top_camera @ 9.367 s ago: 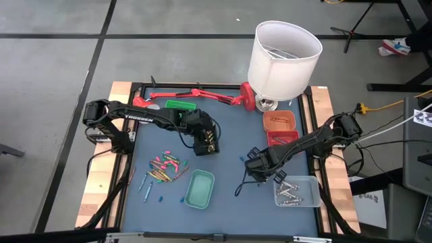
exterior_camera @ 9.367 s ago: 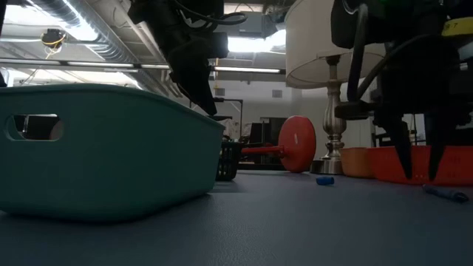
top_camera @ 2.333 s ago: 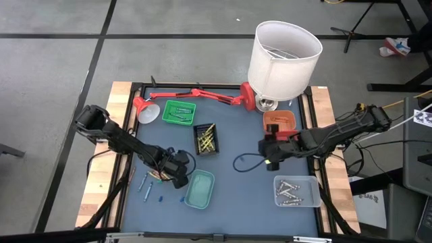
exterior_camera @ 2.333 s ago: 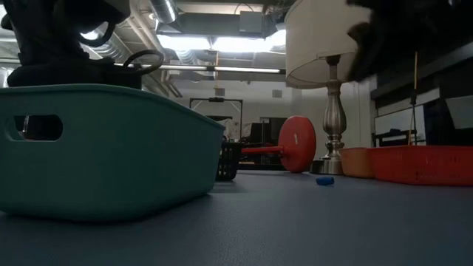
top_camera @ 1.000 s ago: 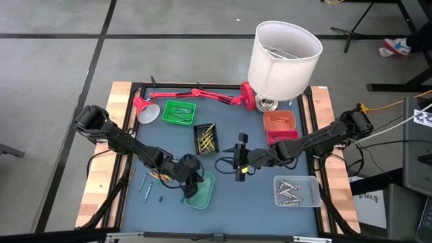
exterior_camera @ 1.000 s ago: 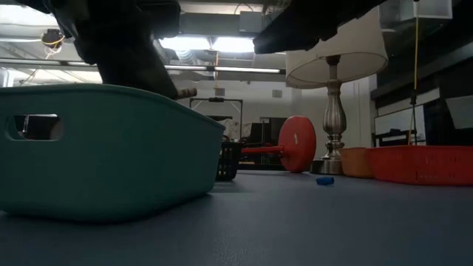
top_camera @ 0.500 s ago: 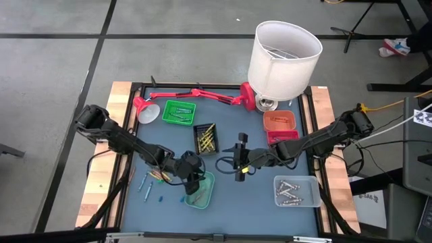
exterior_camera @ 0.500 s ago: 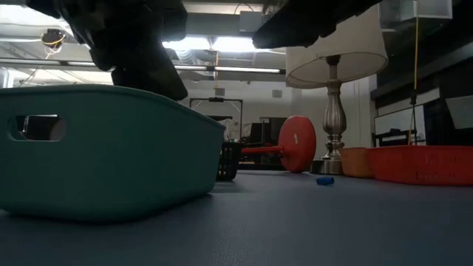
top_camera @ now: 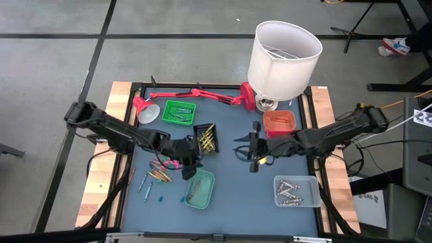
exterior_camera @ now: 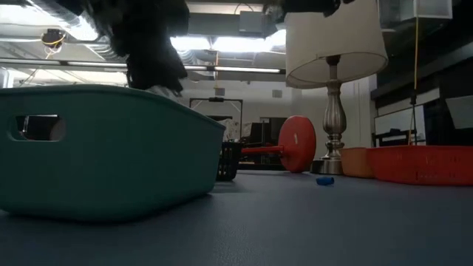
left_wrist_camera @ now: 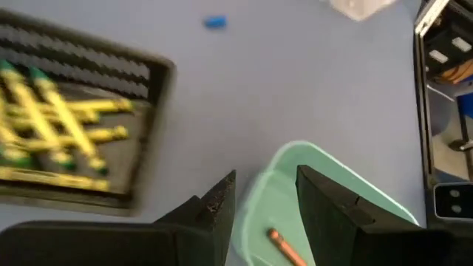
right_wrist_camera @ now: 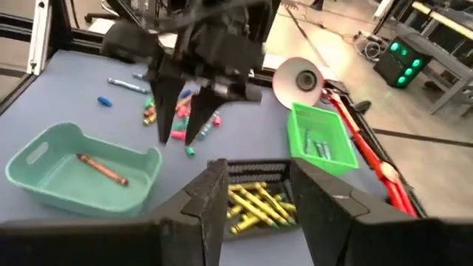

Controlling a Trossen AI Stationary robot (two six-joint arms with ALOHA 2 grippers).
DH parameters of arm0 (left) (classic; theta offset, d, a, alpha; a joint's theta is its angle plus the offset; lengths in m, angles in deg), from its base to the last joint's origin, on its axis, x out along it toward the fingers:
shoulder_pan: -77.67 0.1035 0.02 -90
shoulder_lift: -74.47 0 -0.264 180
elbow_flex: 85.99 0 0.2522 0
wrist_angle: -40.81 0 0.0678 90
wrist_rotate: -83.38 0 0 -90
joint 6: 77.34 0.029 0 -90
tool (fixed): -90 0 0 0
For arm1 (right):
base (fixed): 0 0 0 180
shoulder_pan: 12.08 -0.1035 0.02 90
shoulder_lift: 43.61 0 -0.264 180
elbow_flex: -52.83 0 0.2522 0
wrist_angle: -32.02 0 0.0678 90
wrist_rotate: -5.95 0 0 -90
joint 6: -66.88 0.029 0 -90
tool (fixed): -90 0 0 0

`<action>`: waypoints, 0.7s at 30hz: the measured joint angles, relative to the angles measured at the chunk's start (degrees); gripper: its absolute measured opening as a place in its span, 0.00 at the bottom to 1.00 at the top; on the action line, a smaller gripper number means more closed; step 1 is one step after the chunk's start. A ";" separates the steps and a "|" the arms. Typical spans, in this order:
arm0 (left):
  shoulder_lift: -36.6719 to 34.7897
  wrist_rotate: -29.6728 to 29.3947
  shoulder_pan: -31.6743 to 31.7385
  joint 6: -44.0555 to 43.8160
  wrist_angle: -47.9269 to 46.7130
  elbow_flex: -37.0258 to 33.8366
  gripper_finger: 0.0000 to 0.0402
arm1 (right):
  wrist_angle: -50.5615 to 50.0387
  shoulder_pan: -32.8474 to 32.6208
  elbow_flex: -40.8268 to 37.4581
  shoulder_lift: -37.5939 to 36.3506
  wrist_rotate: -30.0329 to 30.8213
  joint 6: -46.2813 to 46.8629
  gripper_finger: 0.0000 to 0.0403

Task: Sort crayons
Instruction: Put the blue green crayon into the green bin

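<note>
Loose crayons [top_camera: 162, 173] in pink, red, green and orange lie on the blue mat, with blue ones [top_camera: 145, 185] nearer the front. One orange crayon [left_wrist_camera: 284, 248] lies flat on the floor of the teal tray [top_camera: 200, 190]. My left gripper [top_camera: 183, 164] hangs open above that tray's far rim, holding nothing; its fingers [right_wrist_camera: 181, 122] point down. My right gripper [top_camera: 252, 156] floats open at mid-table, empty, beside the black tray of yellow crayons [top_camera: 206, 138].
A green tray [top_camera: 179, 111], an orange tray [top_camera: 279, 121], a red tray [top_camera: 283, 138] and a clear tray of silvery crayons [top_camera: 297, 191] stand around. A white-shaded lamp [top_camera: 283, 57] and a red desk lamp [top_camera: 196, 94] line the far edge.
My left gripper has let go of the orange crayon, which now lies in the teal tray, then risen and drawn back toward the table's far edge. My right gripper has risen and shifted a little toward the far edge, staying open.
</note>
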 joint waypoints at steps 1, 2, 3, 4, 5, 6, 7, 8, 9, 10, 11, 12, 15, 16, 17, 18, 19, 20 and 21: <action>-1.12 -0.02 0.75 0.68 -0.67 0.00 0.32 | -1.70 0.54 0.00 -1.21 -0.29 -0.01 0.37; -2.14 -0.02 1.55 1.54 -1.62 0.00 0.32 | -3.33 1.19 0.00 -2.53 -0.98 0.00 0.37; -3.31 0.00 2.40 2.15 -3.17 0.02 0.32 | -4.94 1.88 0.00 -3.70 -1.80 0.02 0.37; -4.50 -0.03 3.18 2.96 -5.25 0.02 0.32 | -6.72 2.71 0.00 -4.89 -2.89 0.07 0.37; -5.65 -0.05 3.98 3.49 -6.95 0.02 0.32 | -8.55 3.64 0.00 -6.10 -3.77 0.12 0.37; -6.81 -0.15 4.92 3.94 -8.67 0.01 0.32 | -10.09 4.73 0.00 -7.20 -4.88 0.15 0.37; -8.11 -0.24 5.74 4.43 -10.81 0.01 0.32 | -11.29 5.79 0.00 -8.19 -5.81 0.17 0.37; -9.42 -0.24 6.54 4.86 -13.11 0.02 0.32 | -12.30 6.85 0.00 -9.15 -6.58 0.19 0.37; -10.64 -0.28 7.44 5.32 -15.42 0.00 0.32 | -13.44 8.02 -0.01 -10.22 -7.52 0.20 0.37; -11.67 -0.30 8.29 5.95 -17.44 0.02 0.32 | -14.03 9.14 -0.28 -11.17 -8.24 0.20 0.37; -12.78 -0.41 9.11 6.55 -19.62 0.02 0.32 | -13.75 10.34 -0.87 -12.12 -9.32 0.18 0.37; -13.92 -0.52 9.84 7.27 -22.27 0.00 0.32 | -13.44 11.53 -1.67 -13.16 -10.53 0.11 0.37; -16.39 -1.26 11.76 9.30 -28.00 0.00 0.32 | -13.59 14.86 -5.06 -16.38 -14.93 0.09 0.37; -17.03 -1.34 12.21 9.95 -30.32 0.00 0.32 | -13.15 15.85 -6.49 -17.42 -16.28 0.08 0.37; -17.50 -1.37 12.62 10.67 -32.00 0.00 0.32 | -12.42 16.73 -7.95 -18.51 -17.34 0.14 0.37; -17.89 -1.42 13.03 11.18 -32.86 0.00 0.32 | -11.94 17.65 -9.51 -19.76 -18.16 0.20 0.37; -18.08 -1.50 13.36 11.82 -33.89 0.00 0.32 | -11.61 18.62 -11.19 -21.05 -18.63 0.23 0.37; -18.10 -1.55 13.62 12.37 -35.25 0.00 0.32 | -10.48 19.49 -12.80 -22.22 -18.83 0.27 0.37; -18.10 -1.57 13.88 12.93 -36.03 0.00 0.32 | -9.08 20.21 -14.34 -23.45 -18.82 0.33 0.37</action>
